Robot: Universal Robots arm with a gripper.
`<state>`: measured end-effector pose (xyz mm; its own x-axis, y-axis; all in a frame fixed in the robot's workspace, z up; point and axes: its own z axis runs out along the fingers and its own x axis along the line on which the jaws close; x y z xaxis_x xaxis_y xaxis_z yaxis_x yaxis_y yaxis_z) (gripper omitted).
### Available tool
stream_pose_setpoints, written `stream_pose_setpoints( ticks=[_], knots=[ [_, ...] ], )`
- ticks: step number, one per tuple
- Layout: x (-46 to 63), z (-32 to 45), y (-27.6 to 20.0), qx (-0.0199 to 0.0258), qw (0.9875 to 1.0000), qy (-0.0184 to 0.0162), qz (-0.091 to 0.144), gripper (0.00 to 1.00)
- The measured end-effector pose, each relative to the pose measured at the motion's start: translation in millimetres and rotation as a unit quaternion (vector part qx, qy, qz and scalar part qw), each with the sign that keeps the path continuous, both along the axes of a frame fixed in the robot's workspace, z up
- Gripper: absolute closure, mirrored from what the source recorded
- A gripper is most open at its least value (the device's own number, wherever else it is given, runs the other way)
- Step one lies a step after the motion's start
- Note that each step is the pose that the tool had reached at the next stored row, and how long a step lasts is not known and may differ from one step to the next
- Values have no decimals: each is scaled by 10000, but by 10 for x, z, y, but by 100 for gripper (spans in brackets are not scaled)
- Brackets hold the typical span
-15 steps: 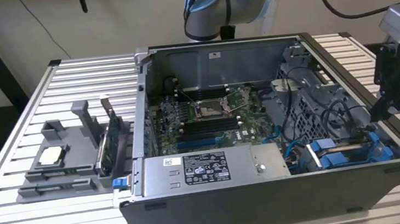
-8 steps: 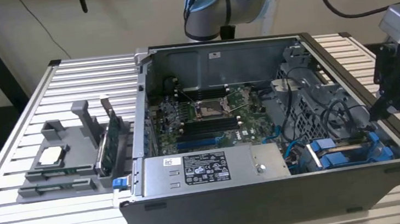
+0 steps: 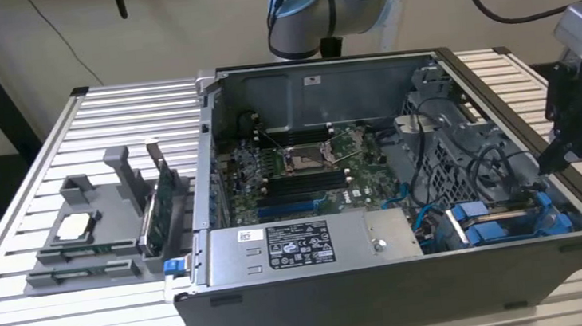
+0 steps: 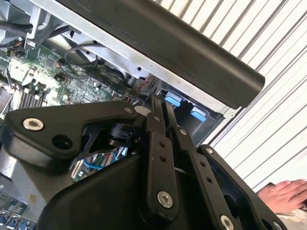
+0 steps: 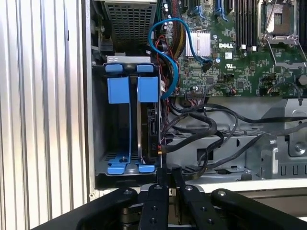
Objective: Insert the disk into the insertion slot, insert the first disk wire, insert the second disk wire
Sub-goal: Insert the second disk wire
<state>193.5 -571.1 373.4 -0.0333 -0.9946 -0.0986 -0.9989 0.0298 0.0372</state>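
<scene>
The disk (image 5: 151,125) stands in its blue carrier (image 5: 147,89) inside the insertion slot (image 5: 100,125), at the corner of the open computer case. A second blue carrier (image 5: 118,90) sits beside it. In the exterior view the blue carriers (image 3: 510,220) lie low on that view's right. My black gripper (image 3: 546,164) hangs over the case wall just above them. Its fingers stand close together, shut, in both wrist views (image 5: 168,175) (image 4: 161,104), right by the disk's connector edge. Black wires (image 5: 206,130) run loose beside the bay; I cannot tell whether any is plugged in.
The motherboard (image 3: 303,170) fills the case floor, with a silver power supply (image 3: 299,246) in front. A blue cable (image 5: 172,52) loops near the bay. A grey holder (image 3: 105,229) with green cards stands on the slatted table. A person's hand (image 4: 284,194) rests outside the case.
</scene>
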Motion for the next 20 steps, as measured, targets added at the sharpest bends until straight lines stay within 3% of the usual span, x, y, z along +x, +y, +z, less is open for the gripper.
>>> stream_pose_setpoints(
  ticks=[15,20],
  knots=[
    [-49,327,0,0,10000,1,0,84],
    [-96,396,0,1,10000,-2,0,84]
  ],
)
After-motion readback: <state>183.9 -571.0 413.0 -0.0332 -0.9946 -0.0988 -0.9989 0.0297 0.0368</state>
